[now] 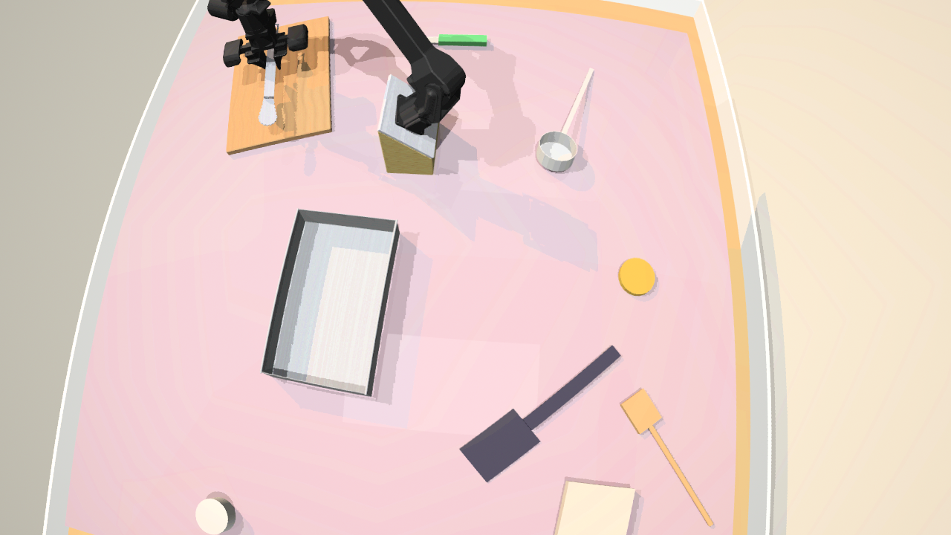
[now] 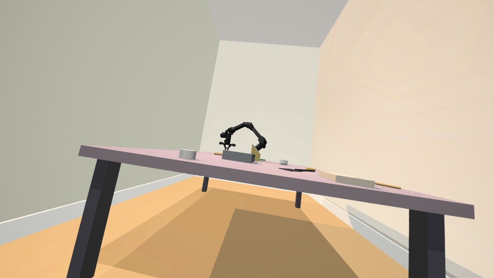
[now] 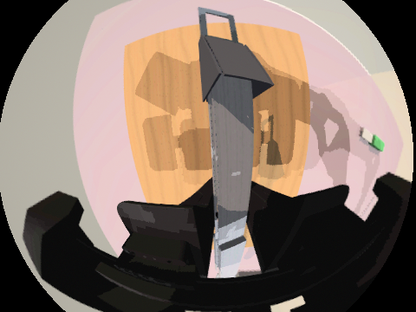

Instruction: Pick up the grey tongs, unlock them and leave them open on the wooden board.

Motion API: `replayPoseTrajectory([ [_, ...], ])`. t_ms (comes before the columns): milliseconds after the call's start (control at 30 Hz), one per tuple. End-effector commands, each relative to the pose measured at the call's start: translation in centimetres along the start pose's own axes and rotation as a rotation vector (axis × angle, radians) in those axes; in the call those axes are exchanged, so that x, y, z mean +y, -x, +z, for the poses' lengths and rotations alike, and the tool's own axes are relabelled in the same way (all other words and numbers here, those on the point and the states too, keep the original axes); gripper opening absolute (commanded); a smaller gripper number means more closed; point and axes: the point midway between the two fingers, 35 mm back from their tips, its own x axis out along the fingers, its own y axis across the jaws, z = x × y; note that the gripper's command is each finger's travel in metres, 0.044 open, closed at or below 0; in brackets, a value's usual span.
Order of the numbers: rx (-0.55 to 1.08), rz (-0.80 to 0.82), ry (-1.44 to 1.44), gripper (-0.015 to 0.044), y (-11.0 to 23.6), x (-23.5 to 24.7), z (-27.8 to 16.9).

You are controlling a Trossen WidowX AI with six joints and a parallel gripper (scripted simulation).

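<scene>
My gripper [image 1: 267, 56] [image 2: 227, 144] [image 3: 225, 180] is shut on the grey tongs [image 1: 268, 97] [image 3: 231, 139]. It holds them roughly level over the wooden board [image 1: 305, 113] [image 3: 283, 52] at the table's far left, with the free end pointing toward the front of the table. The two arms of the tongs look pressed together into one narrow strip. The free end is close above the board; I cannot tell whether it touches. The roasting tin [image 1: 278, 319] [image 2: 238, 156] stands empty in the middle of the table, well apart from the board.
A tan wedge block [image 1: 406, 143] stands right of the board under the arm. A green stick [image 1: 462, 39] lies at the back. On the right are a white scoop [image 1: 556, 151], yellow disc [image 1: 637, 276], dark spatula [image 1: 512, 439], wooden spatula [image 1: 641, 411] and cream slab [image 1: 595, 509]. A white cylinder [image 1: 214, 516] stands front left.
</scene>
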Motion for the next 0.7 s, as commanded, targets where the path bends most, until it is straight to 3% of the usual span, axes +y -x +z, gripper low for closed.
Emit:
replayPoseTrajectory([
  [0, 0.0, 0.0, 0.0, -0.0071, 0.03, 0.01, 0.01],
  [667, 0.0, 0.0, 0.0, 0.044, 0.03, 0.01, 0.01],
])
